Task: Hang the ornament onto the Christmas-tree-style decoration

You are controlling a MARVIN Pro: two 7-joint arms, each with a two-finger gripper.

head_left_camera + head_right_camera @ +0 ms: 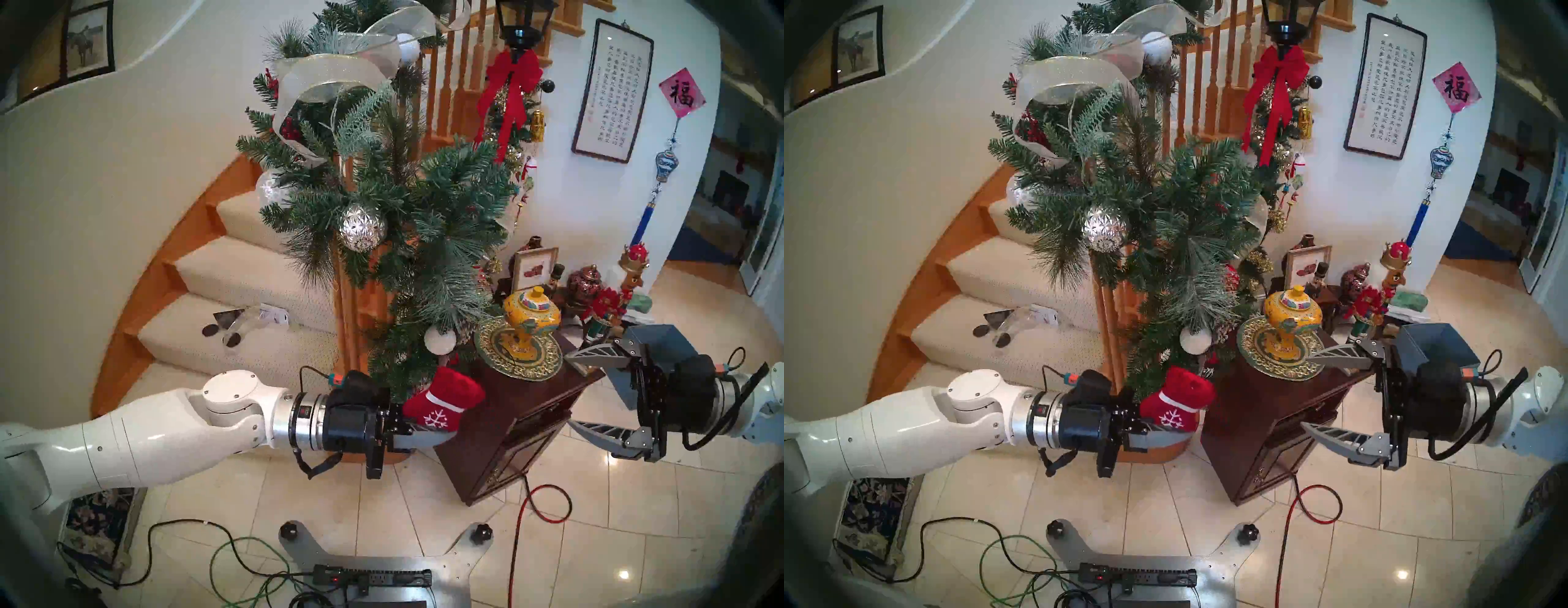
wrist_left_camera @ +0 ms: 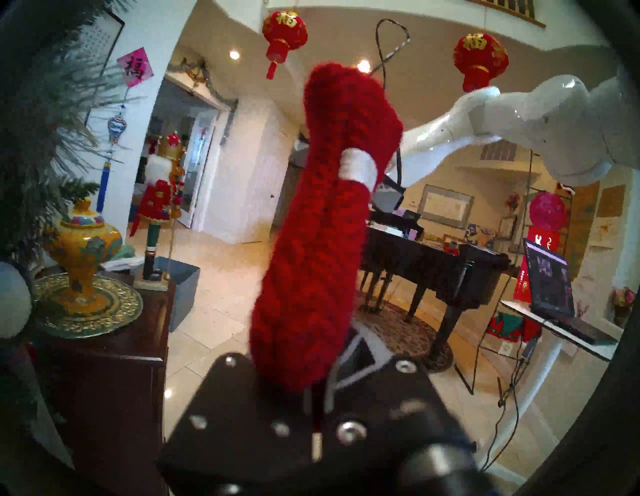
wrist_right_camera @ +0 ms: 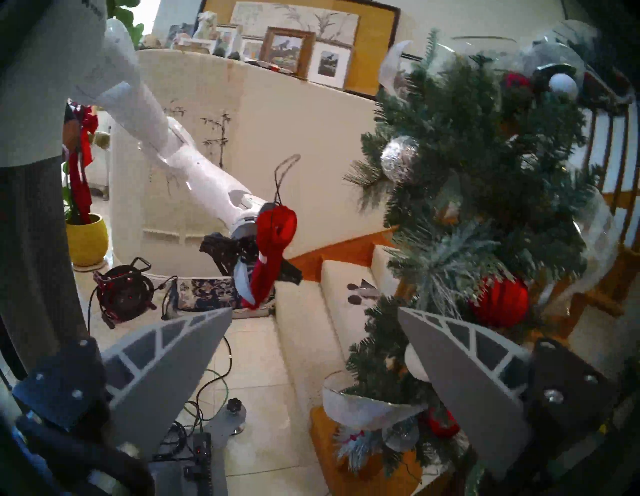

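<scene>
The ornament is a small red stocking with a white snowflake and a white cuff stripe. My left gripper is shut on its lower end, and the cuff points up. In the right wrist view a thin dark loop rises from the ornament. The stocking is in front of the green garland on the stair post; I cannot tell if they touch. The ornament fills the middle of the left wrist view. My right gripper is open and empty, out to the right beside the cabinet.
A dark wooden cabinet stands right of the post, carrying a yellow urn on a brass plate. Figurines and a grey box lie behind it. A silver ball and a white ball hang in the garland. Cables cross the tiled floor.
</scene>
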